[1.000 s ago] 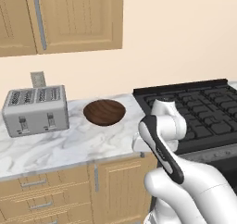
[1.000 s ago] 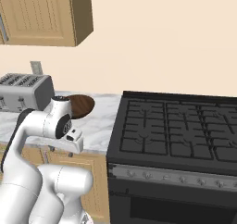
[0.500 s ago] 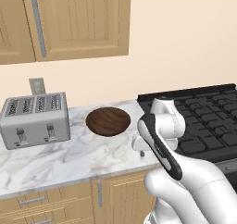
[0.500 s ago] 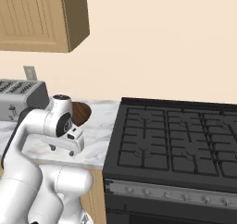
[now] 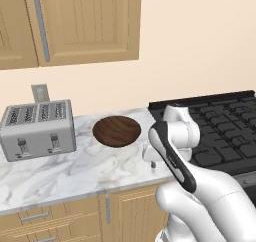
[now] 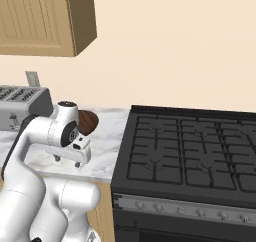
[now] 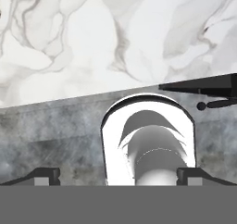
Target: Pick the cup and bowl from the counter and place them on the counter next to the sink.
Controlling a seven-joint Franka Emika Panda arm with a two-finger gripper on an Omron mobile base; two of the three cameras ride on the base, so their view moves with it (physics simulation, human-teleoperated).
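The dark brown wooden bowl (image 5: 116, 131) sits on the white marble counter (image 5: 60, 173), between the toaster and the stove; its edge shows behind the arm (image 6: 90, 122). My gripper (image 5: 151, 160) (image 6: 67, 161) points down just in front of the counter's front edge, to the right of the bowl and apart from it. In the hand view my gripper (image 7: 118, 176) stands open, its fingertips (image 7: 44, 174) far apart with nothing between them and the grey floor and my white base below. The cup and the sink are out of view.
A silver toaster (image 5: 37, 128) stands at the left of the counter, by a wall outlet (image 5: 40, 92). The black stove top (image 6: 190, 151) lies directly right of the gripper; its edge shows in the hand view (image 7: 203, 86). Wooden wall cabinets (image 5: 75, 23) hang above.
The whole picture has shifted a little in both base views, so the base has moved. The arm keeps its pose and the gripper stays open. The bowl has not moved on the counter.
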